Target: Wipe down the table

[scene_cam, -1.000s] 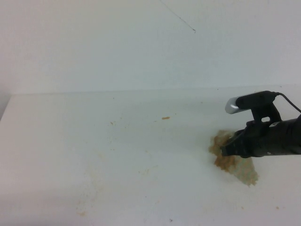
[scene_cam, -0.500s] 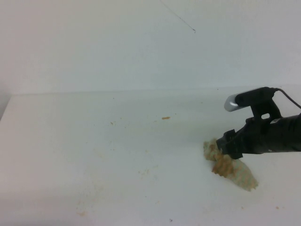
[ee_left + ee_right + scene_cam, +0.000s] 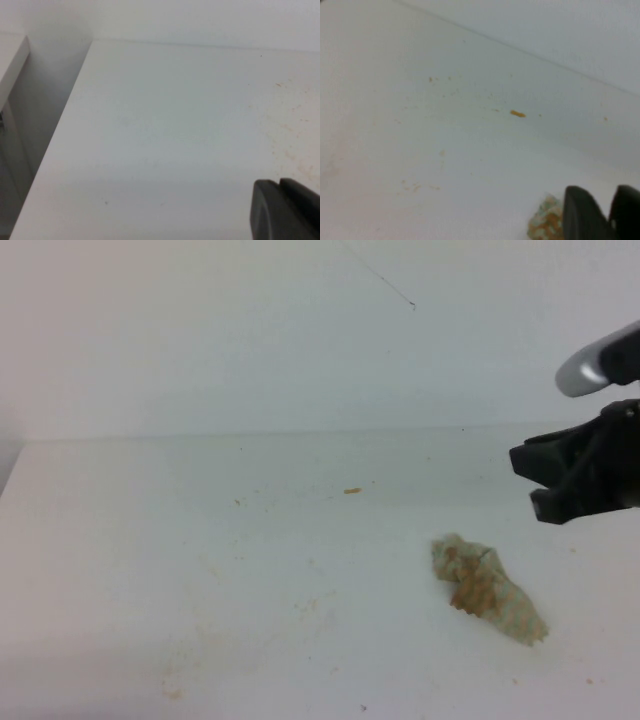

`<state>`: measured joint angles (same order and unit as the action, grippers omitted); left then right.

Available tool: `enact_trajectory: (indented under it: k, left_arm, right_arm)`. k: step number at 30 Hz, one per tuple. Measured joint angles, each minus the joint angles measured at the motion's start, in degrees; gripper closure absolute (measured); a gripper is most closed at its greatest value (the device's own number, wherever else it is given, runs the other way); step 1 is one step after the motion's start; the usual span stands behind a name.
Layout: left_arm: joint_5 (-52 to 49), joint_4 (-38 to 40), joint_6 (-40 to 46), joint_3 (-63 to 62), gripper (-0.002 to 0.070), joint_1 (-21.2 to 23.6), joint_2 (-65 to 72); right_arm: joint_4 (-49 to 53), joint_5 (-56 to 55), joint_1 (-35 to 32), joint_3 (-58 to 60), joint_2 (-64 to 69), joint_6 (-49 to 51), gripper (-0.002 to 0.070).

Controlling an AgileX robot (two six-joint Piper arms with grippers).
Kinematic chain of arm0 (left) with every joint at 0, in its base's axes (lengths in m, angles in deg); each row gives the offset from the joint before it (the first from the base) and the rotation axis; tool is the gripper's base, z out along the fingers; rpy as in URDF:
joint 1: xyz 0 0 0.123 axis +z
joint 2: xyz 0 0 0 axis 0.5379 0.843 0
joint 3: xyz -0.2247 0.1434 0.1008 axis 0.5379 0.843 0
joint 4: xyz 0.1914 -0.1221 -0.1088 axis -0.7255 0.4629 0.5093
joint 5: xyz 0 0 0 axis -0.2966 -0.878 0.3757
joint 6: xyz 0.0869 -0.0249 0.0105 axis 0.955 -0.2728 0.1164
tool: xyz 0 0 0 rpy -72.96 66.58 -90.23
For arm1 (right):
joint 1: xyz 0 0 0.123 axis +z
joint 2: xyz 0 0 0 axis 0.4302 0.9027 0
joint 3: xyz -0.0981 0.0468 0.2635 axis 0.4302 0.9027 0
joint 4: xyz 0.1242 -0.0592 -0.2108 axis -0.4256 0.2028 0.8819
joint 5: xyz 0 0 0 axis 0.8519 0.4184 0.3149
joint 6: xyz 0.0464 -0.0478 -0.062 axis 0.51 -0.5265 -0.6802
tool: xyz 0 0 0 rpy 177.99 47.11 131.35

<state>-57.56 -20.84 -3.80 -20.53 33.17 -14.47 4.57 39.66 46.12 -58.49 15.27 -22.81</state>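
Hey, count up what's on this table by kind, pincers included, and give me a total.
Crumpled stained cloth: 1
Orange crumb: 1
Pincers: 2 (right pincer open, above the table to the cloth's right; left pincer over the table's left side, shown only in its wrist view)
Total: 4

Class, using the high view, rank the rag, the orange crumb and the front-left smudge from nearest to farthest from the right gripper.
1. Rag, right side, lying below the open, raised right gripper.
2. Orange crumb, mid-table, farther back.
3. Smudge, front left.
Left gripper shows only in its wrist view, above the table.
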Motion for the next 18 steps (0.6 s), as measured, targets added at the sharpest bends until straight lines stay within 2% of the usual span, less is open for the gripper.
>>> enact_trajectory:
  k: [2, 5, 8, 12, 15, 18]
  left_arm:
    - [0.0, 0.0, 0.0, 0.0, 0.0674, 0.0, 0.0]
    - [0.0, 0.0, 0.0, 0.0, 0.0674, 0.0, 0.0]
    - [0.0, 0.0, 0.0, 0.0, 0.0674, 0.0, 0.0]
    - [0.0, 0.0, 0.0, 0.0, 0.0674, 0.0, 0.0]
    - [0.0, 0.0, 0.0, 0.0, 0.0674, 0.0, 0.0]
    - [0.0, 0.0, 0.0, 0.0, 0.0674, 0.0, 0.0]
  right_arm:
    - [1.49, 4.12, 0.0, 0.0, -4.54, 0.0, 0.0607]
    - [4.09, 9.92, 0.0, 0.0, -10.57, 2.0, 0.0654]
    - [10.37, 12.32, 0.0, 0.95, -17.08, 8.57, 0.0666]
    - [25.0, 10.95, 0.0, 5.79, -26.95, 24.69, 0.067]
    - [36.58, 6.38, 0.0, 11.64, -33.62, 36.98, 0.0671]
    - [41.55, 0.69, 0.0, 16.42, -37.77, 41.85, 0.0672]
